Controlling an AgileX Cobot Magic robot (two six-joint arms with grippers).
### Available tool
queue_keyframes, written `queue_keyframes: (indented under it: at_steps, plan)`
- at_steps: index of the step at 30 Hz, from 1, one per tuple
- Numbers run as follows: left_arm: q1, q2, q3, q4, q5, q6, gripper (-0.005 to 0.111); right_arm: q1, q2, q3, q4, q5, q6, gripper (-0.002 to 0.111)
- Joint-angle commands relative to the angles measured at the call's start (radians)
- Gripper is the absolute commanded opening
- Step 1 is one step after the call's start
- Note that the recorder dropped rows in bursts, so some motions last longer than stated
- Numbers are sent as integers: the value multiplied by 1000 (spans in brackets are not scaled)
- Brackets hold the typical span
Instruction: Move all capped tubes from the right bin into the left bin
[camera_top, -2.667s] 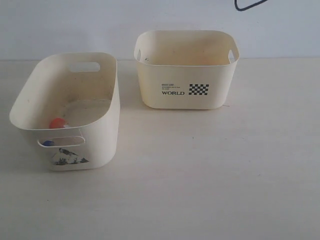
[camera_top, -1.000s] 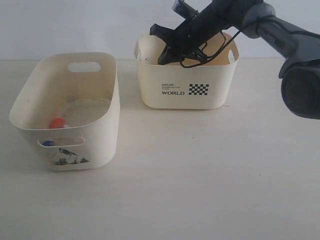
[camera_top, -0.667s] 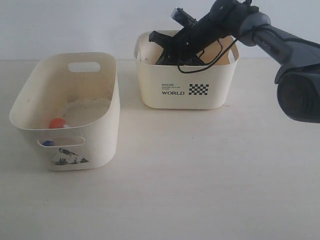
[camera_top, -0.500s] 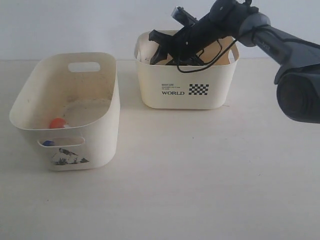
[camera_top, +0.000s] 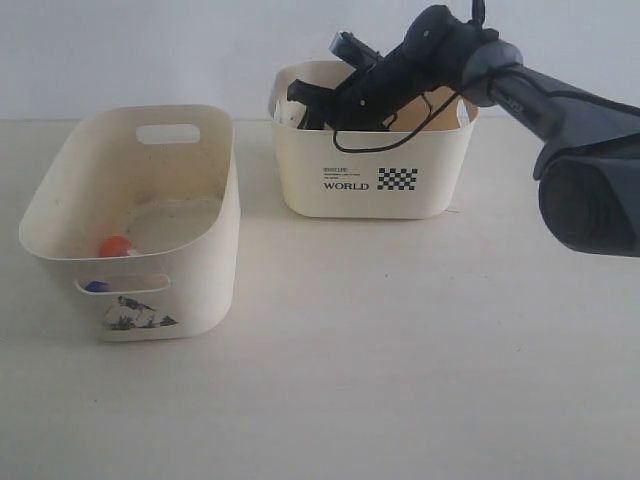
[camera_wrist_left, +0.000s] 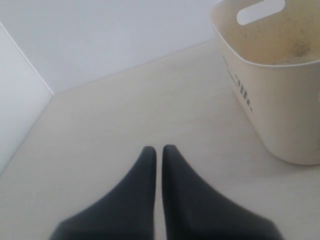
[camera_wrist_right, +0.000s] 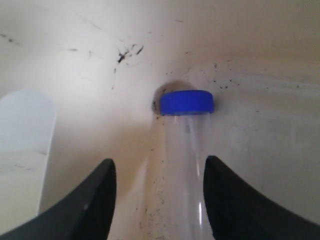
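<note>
My right gripper (camera_top: 308, 103) reaches down into the right bin (camera_top: 375, 175), the cream tub printed "WORLD". In the right wrist view it (camera_wrist_right: 159, 162) stands open over the bin's speckled floor. A clear capped tube (camera_wrist_right: 186, 145) with a blue cap (camera_wrist_right: 186, 102) lies between the fingers, close to one of them and not gripped. The left bin (camera_top: 205, 270) holds an orange-capped tube (camera_top: 115, 245) and a blue-capped one (camera_top: 96, 286) seen through the handle slot. My left gripper (camera_wrist_left: 156, 149) is shut and empty over the table beside the left bin (camera_wrist_left: 280, 100).
The right arm's dark link (camera_top: 590, 170) slants across the table at the right of the exterior view. A handle cut-out (camera_wrist_right: 25, 125) shows in the right bin's wall. Pale walls (camera_wrist_left: 75, 45) stand behind the table.
The right arm came in from the upper right, dipped into the right bin and shifted a little left inside it. The left bin and its tubes have not moved.
</note>
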Motion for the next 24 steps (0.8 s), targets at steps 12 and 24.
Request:
queue_keyframes:
  at_steps: [12,24]
  plan:
    - [0,0,-4,2,-3,-10,4,11,-3,-7,-67,-11,-22,51]
    - [0,0,-4,2,-3,-10,4,11,-3,-7,-59,22,-39,51]
